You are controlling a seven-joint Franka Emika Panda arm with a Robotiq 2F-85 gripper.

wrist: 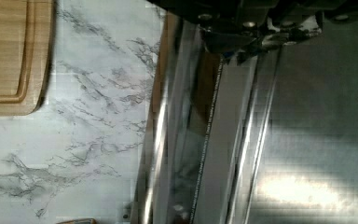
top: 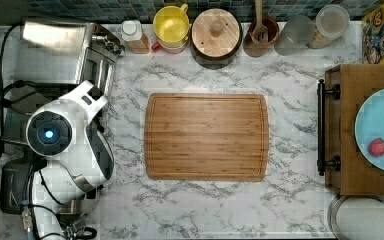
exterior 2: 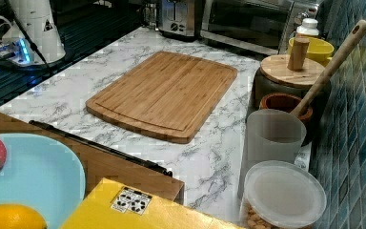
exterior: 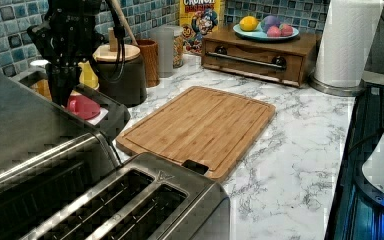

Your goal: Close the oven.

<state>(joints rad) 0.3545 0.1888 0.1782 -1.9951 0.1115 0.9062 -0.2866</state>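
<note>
**Oven at bench's left edge, arm over its front**

Bench [top: 220, 210]: white marble, tiled wall along the far edge.

Oven [top: 55, 52]: steel box at the top view's left edge, near the far-left corner. Long axis runs along that edge; door side faces the bench centre, twd the board [top: 206, 136]. In the right view the glass front [exterior 2: 248, 21] looks tilted out, partly open, tho it's far off. Wrist view shows door edge, bar handle [wrist: 247, 140] and steel top close up. Oven's near end is hidden under the arm [top: 67, 137] in the top view, and cut off in the left view.

Toaster [exterior: 130, 205]: two slots, just beside the oven, partly under the arm in the top view.

Gripper [exterior: 62, 97]: dark, hangs over the oven front in the left view. Fingers dark, about closed; can't tell whether it touches the handle.
</note>
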